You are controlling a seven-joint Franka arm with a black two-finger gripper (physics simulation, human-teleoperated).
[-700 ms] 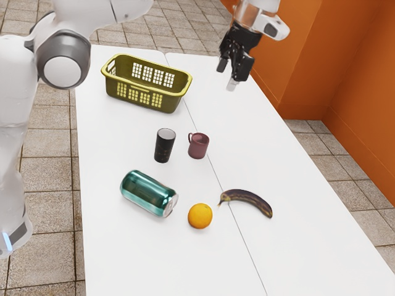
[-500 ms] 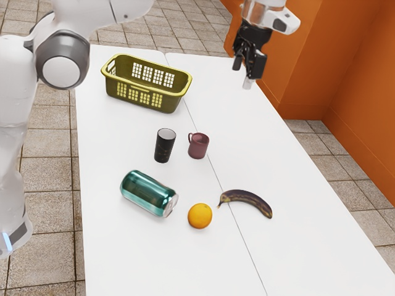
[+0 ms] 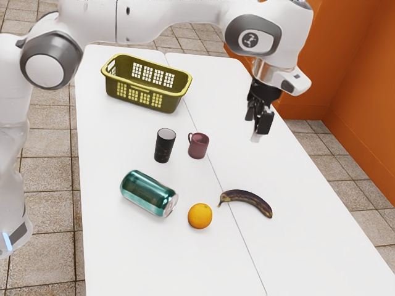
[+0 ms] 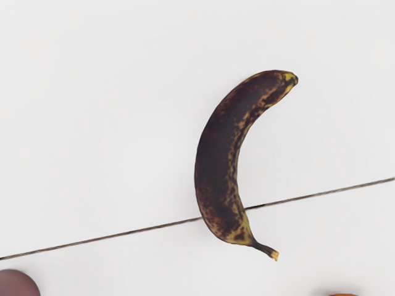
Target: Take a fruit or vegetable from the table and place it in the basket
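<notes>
banana (image 3: 248,198), browned and curved, is pictured lying across the seam of a white table (image 3: 136,259), its stem end near an orange (image 3: 200,216). above the tabletop, the empty gripper (image 3: 255,137) is held apart from the fruit; whether it is open or closed cannot be told. a teal can (image 3: 148,193), black cup (image 3: 164,147) and maroon mug (image 3: 198,146) are seen between the orange and a yellow-green basket (image 3: 145,87).

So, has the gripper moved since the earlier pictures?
Yes. Judged against the basket, which has stayed put, the gripper has moved toward the exterior view's right and lower in that view, closer to the banana.
</notes>
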